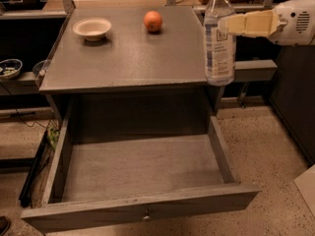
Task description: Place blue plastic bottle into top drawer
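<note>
We judge the task about halfway done. The drawer stands pulled fully out in the lower half of the frame, its grey floor bare and its front panel, with a small knob, nearest the bottom edge. The bottle is not yet in it. It is in the upper right of the frame, upright, just off the right front corner of the table, with its base showing level with the table's front edge. From this view it appears lifted clear rather than standing on the top.

The gripper reaches in from the right edge of the frame, its pale fingers pinching the bottle high on its body, just below the shoulder. What remains, as we see it, is to carry the bottle down and leftward over the drawer, lower it in and let go.

The bottle is slim and clear, with a white cap and a pale bluish label with dark print. We cannot tell whether it holds water.

A bowl and an orange sit at the table's far side, well apart from the bottle.
</note>
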Robot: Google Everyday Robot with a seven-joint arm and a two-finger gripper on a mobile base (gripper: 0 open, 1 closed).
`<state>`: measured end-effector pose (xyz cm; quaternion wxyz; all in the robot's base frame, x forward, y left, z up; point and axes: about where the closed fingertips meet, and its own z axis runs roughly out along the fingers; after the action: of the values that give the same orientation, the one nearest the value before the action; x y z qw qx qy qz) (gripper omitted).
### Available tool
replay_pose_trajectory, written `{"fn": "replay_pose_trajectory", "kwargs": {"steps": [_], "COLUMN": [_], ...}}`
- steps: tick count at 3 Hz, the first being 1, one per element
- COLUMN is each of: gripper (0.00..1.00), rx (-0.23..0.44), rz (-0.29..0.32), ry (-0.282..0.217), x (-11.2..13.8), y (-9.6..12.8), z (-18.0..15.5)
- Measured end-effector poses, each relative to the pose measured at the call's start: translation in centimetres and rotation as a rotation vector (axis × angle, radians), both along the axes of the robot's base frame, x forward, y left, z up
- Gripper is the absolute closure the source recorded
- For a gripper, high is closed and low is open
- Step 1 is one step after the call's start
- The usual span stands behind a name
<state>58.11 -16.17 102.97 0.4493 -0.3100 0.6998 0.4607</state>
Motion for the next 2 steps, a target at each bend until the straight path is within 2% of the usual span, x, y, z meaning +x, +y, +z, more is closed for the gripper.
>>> {"fn": "replay_pose_trajectory", "kwargs": {"steps": [2], "gripper": [1.00], "rx": [0.038], "rz": [-0.044], "ry": [0.030], "x": [-2.6], "y": [1.1], "z": [-2.9]}}
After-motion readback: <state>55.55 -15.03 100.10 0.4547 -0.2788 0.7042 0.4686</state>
